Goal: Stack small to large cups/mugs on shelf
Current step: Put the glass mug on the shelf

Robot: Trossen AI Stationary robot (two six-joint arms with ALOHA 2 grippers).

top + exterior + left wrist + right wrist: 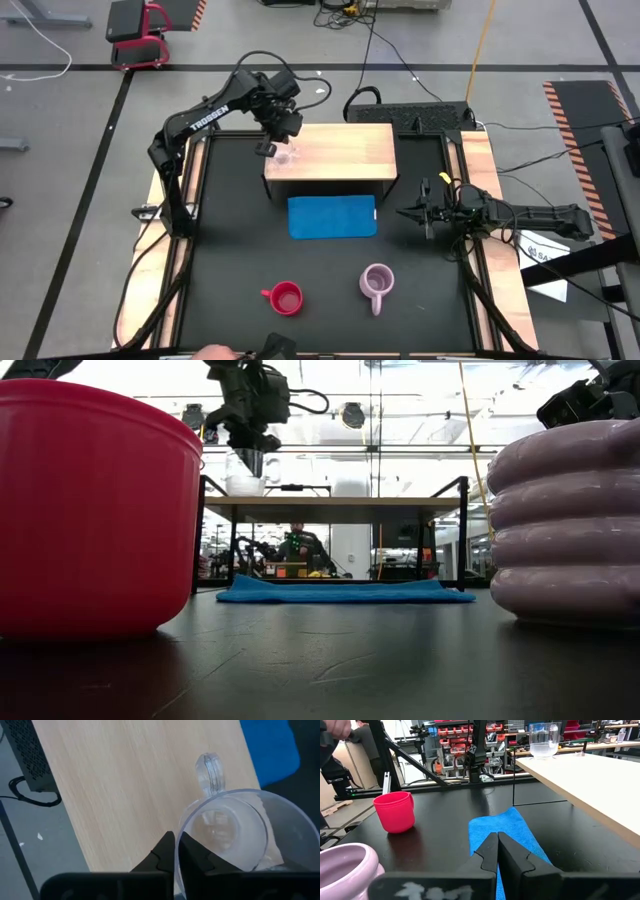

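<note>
The small clear glass cup (225, 830) is at the left end of the wooden shelf (340, 150), its handle (210, 770) to one side of my left gripper (176, 851), which is shut on it from above. The low view shows the cup (245, 482) under the gripper with its base at the shelf top. The red mug (286, 297) and the ribbed lilac mug (377, 283) stand upright on the dark table near its front edge. My right gripper (425, 213) waits shut at the table's right side, level, touching nothing. My left gripper pinches the glass cup's rim (181, 822) about a quarter turn round from the handle, one finger inside the cup and one outside. The fingers (162, 855) come steeply from above, pointing down. The cup stays upright; its base looks set on the shelf top (555, 765), though touch cannot be told.
A blue mat (332, 217) lies flat on the table just in front of the shelf. The rest of the shelf top (350, 145) is bare wood. A person's hand (210, 352) shows at the table's near edge.
</note>
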